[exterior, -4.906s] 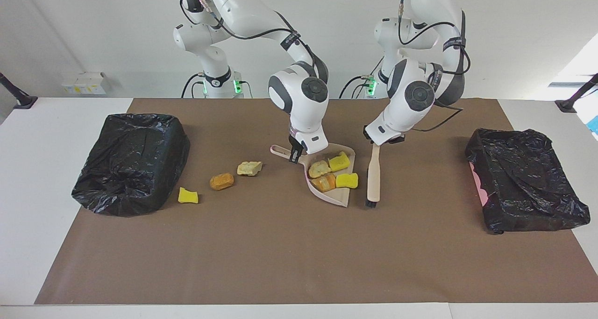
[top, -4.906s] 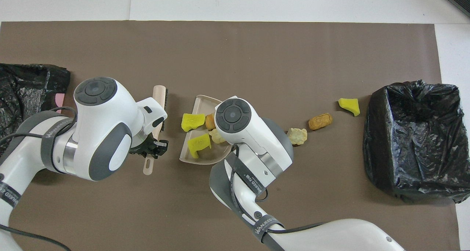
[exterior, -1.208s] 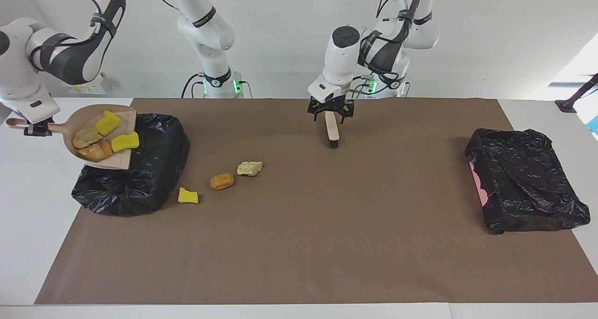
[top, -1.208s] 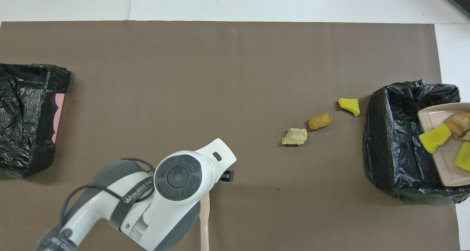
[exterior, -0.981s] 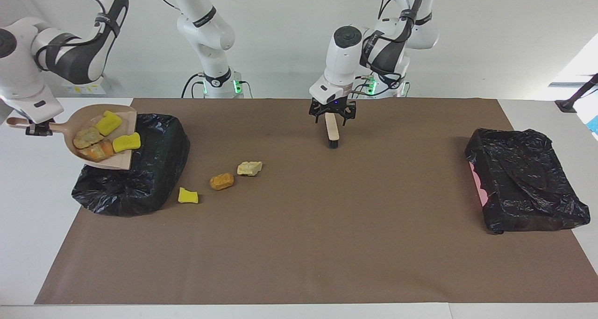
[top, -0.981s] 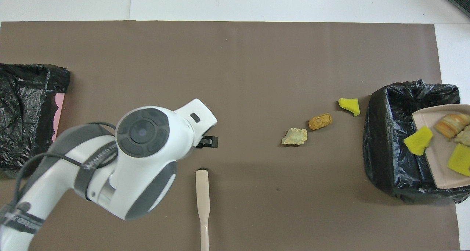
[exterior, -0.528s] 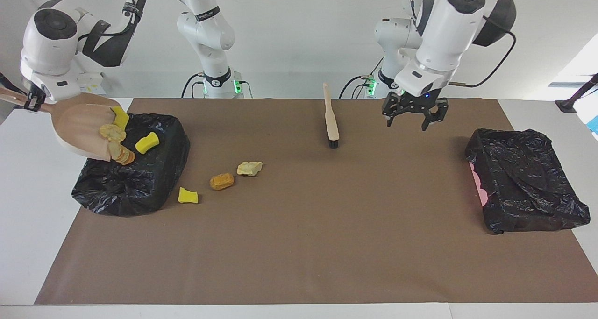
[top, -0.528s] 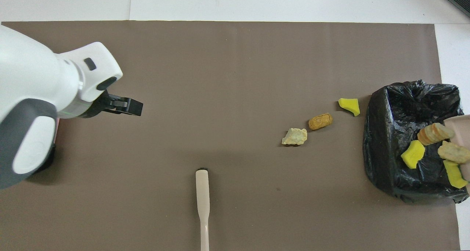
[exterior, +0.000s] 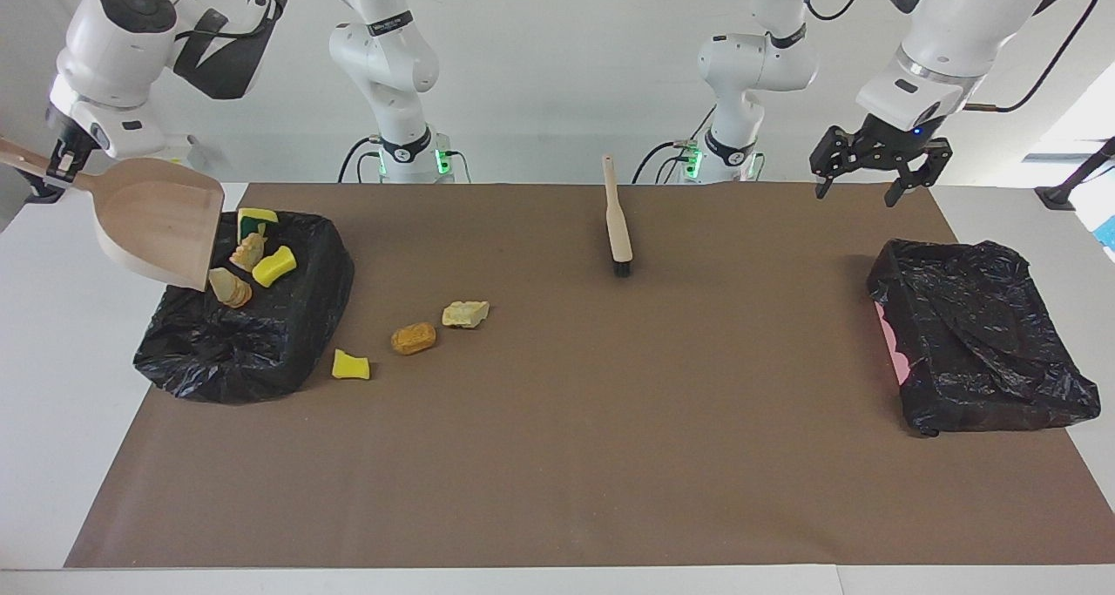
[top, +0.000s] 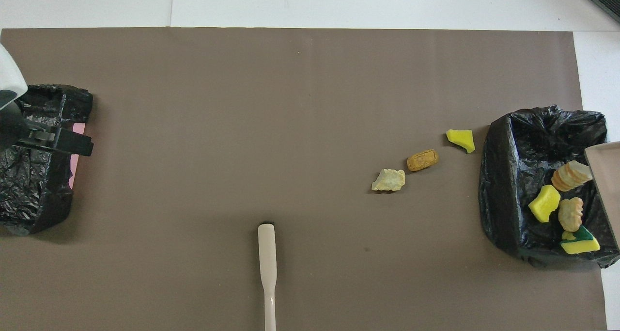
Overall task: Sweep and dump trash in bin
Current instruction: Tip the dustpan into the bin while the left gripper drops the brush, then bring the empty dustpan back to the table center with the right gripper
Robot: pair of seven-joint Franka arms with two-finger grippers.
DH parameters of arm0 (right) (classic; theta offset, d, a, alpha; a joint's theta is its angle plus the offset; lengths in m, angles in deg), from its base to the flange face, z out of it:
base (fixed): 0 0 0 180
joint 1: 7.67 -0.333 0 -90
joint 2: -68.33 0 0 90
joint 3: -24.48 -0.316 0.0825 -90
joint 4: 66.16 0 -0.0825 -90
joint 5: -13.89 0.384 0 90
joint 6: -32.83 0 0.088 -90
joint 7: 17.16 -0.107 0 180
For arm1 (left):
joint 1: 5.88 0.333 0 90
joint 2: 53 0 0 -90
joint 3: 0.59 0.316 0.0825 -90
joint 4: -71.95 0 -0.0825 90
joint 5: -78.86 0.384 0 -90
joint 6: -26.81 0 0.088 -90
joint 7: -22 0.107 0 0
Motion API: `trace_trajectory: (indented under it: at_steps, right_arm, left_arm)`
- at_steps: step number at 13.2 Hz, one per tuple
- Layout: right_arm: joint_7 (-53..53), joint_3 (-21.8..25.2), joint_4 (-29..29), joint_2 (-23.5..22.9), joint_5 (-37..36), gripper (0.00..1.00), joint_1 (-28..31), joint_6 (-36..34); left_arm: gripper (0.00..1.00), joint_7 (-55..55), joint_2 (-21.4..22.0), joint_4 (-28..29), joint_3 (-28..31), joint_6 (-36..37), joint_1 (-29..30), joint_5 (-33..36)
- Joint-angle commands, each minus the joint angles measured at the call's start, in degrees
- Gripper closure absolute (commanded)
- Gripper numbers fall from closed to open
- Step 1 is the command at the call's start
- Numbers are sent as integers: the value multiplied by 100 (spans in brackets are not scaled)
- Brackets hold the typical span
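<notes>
Here the right gripper [exterior: 61, 164] is clenched on the handle of the dustpan [exterior: 161, 229], which hangs tilted steeply, its open mouth down over the bin [exterior: 248, 316] at the right arm's end of the table. The pan looks empty. Four scraps [top: 564, 200] are at the bin's mouth, below the pan's lip: two yellow sponge pieces and two tan, ridged bread-like chunks; whether they are falling or already lying in the bag cannot be told. In the overhead view only an edge of the pan [top: 605, 176] shows, over the bin [top: 503, 176].

Three more scraps lie on the brown mat [exterior: 557, 456] beside that bin, in a slanted row toward the middle of the table: a yellow sponge [exterior: 350, 365] nearest the bin, then an orange chunk [exterior: 413, 338], then a pale chunk [exterior: 465, 314], each a little nearer to the robots than the one before. They are apart from one another.

The brush [exterior: 618, 220] lies on the mat near the robots, midway between the arms, its bristled end pointing away from them and nothing touching it.

The left gripper [exterior: 875, 172] is released, fingers spread and holding nothing, raised over the second bin [exterior: 980, 342] at the left arm's end of the table
</notes>
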Motion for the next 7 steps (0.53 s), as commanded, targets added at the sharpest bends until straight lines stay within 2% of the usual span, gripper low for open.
trace_trajectory:
  at_steps: [1, 3, 7]
  right_arm:
    - [-274, -45, 39, 96, 122, 100, -467, -486]
    - [-510, -45, 84, 87, 447, 100, -793, -734]
    - [-704, -45, 49, 26, 1852, 100, -1110, -998]
  left_arm:
    - [0, 126, 31, -126, -233, 217, 277, 74]
    - [0, 126, 84, -126, -515, 217, 514, 82]
    - [0, 108, 137, -108, -577, 217, 533, 65]
